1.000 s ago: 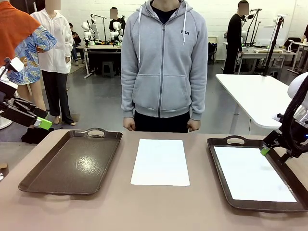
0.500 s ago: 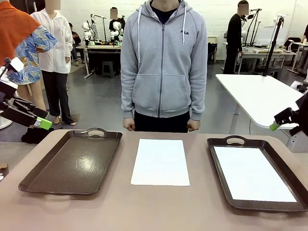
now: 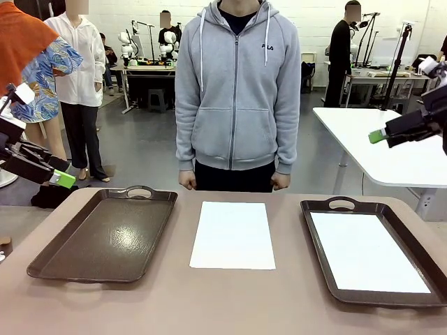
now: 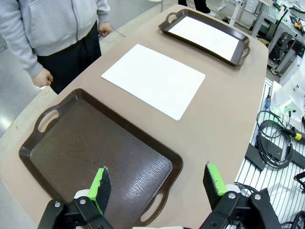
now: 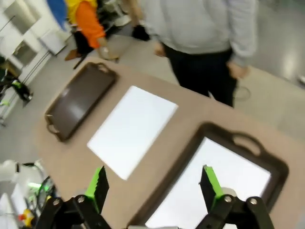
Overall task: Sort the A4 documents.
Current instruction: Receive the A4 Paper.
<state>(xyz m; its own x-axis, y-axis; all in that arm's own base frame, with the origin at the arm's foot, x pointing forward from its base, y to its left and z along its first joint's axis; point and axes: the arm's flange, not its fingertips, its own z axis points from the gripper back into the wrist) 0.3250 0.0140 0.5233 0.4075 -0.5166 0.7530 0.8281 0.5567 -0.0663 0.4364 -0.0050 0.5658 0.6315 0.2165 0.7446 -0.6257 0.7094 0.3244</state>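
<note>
One white A4 document (image 3: 232, 234) lies flat on the table's middle between two dark brown trays. Another A4 document (image 3: 367, 251) lies inside the right tray (image 3: 316, 213). The left tray (image 3: 105, 234) holds nothing. My left gripper (image 3: 61, 179) hovers open off the table's left edge; in its wrist view the left gripper (image 4: 157, 183) hangs above the left tray (image 4: 95, 152), with the middle sheet (image 4: 153, 78) beyond. My right gripper (image 3: 378, 136) is raised high at the right, open. Below the right gripper (image 5: 153, 186) lie the middle sheet (image 5: 133, 129) and the sheet in the right tray (image 5: 219, 186).
A person in a grey hoodie (image 3: 237, 91) stands at the far edge, hands down at the sides. A white table (image 3: 391, 146) stands behind on the right. Cables (image 4: 274, 148) lie beside the table on my left arm's side.
My right gripper has risen from the right tray's far rim to well above the table. The left arm, sheets and trays have not moved.
</note>
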